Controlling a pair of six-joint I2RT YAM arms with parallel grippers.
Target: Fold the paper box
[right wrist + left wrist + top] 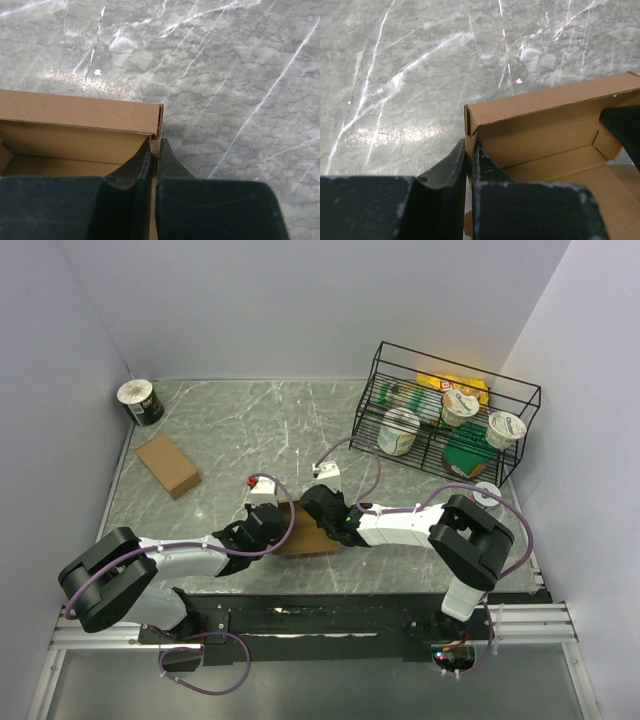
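The paper box (308,541) is brown cardboard, open at the top, and lies near the table's front edge between my two grippers. In the left wrist view the paper box (545,125) shows its inside, and my left gripper (469,146) is shut on its left side wall, one finger inside and one outside. In the right wrist view my right gripper (155,142) is shut on the right side wall of the paper box (75,117) in the same way. From above, the left gripper (272,526) and right gripper (326,516) hide most of the box.
Another brown cardboard box (168,465), fully formed, lies at the left. A dark canister (140,401) stands in the back left corner. At the back right, a black wire rack (448,410) holds yogurt cups and packets. Grey walls close in the marble table (250,430).
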